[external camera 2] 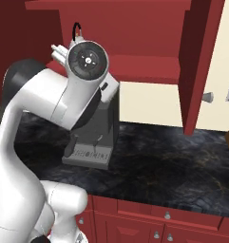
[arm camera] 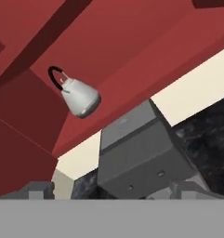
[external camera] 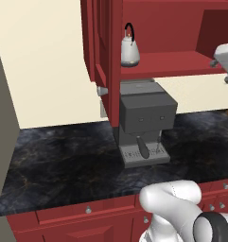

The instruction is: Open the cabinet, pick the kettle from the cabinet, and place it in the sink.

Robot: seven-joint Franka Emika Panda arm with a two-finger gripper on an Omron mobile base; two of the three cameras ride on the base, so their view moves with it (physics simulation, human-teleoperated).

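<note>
While the cabinet (external camera: 113, 42) stands open at the top of the left base view, the kettle (external camera: 130, 50) is seen upright on its lowest shelf, above the grey coffee machine (external camera: 143, 120) on the dark marble counter (external camera: 58, 160). No readable writing is found anywhere. The gripper (arm camera: 111, 190) is spread wide and empty at the bottom of the hand view, well apart from the kettle.

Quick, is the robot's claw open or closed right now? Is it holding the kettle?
Gripper: open, holding nothing. The kettle sits apart on the cabinet shelf.
</note>
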